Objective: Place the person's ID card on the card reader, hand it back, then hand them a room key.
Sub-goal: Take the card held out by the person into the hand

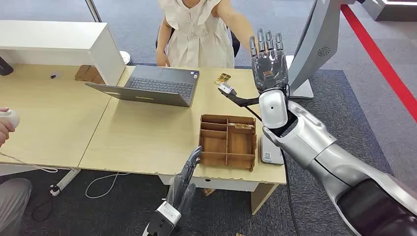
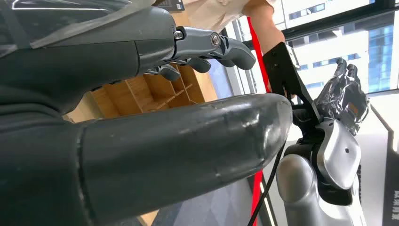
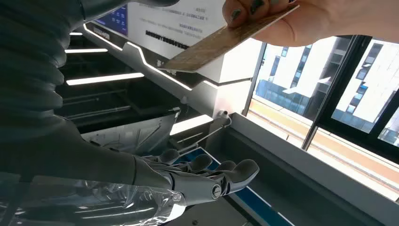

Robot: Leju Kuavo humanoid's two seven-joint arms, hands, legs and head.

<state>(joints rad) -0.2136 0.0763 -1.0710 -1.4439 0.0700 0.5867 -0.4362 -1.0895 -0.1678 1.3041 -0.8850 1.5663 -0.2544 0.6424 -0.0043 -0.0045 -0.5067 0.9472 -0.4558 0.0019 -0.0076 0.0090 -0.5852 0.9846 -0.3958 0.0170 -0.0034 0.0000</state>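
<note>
My right hand (image 1: pixel 268 59) is raised over the desk's far right with its fingers straight and apart, holding nothing. In the right wrist view a person's hand (image 3: pixel 301 19) pinches a brown card (image 3: pixel 221 40) just beyond my flat fingers (image 3: pixel 207 176), apart from them. The person (image 1: pixel 199 29), in a white dress, sits across the desk. A white card reader (image 1: pixel 272 150) lies to the right of a wooden compartment tray (image 1: pixel 227 141) holding a few cards (image 1: pixel 243 127). Another brown card (image 1: pixel 222 78) lies on the desk. My left hand (image 1: pixel 184 179) hangs open at the desk's front edge.
An open laptop (image 1: pixel 152 86) sits mid-desk. A grey-white kiosk (image 1: pixel 319 44) stands at the far right behind my right hand. A white shelf (image 1: pixel 59 42) is at the far left. Another person's hand with a white controller (image 1: pixel 7 118) is at the left edge.
</note>
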